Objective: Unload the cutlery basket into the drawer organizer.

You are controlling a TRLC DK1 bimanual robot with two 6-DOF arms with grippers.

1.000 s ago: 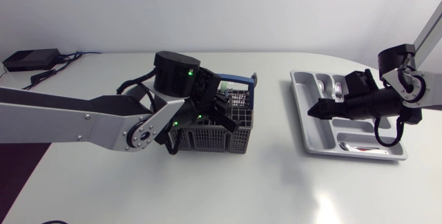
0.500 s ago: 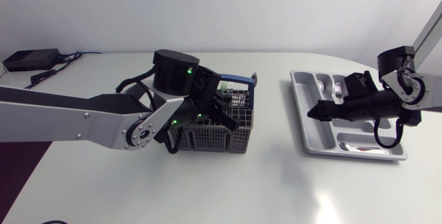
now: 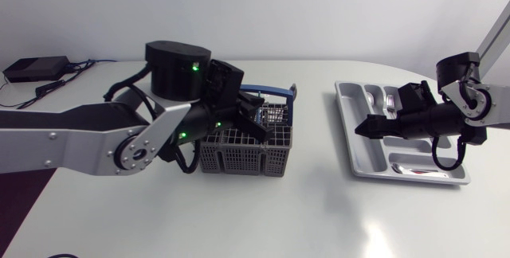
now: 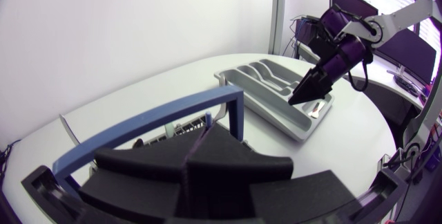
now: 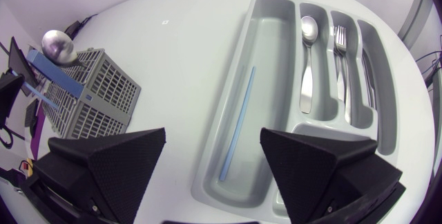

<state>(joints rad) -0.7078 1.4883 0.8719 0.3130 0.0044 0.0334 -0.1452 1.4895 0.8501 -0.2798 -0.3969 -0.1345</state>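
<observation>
The left gripper [image 4: 202,137] hangs right over the cutlery basket [image 3: 243,150], just beside the basket's blue handle [image 4: 159,120], fingers pressed together; whether they pinch anything cannot be told; the drawer organizer [image 3: 347,107] lies well apart from the basket, holding a spoon [image 5: 307,65], a fork [image 5: 340,58] and a blue stick [image 5: 238,124]; the right gripper [image 5: 213,135], equally far from the basket, gapes wide over that organizer, empty.

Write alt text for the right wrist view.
The open right gripper hangs over a grey drawer organizer that holds a spoon, a fork and, in its long compartment, a thin blue stick. Beside the organizer, on the white table, stands the grey cutlery basket.
</observation>
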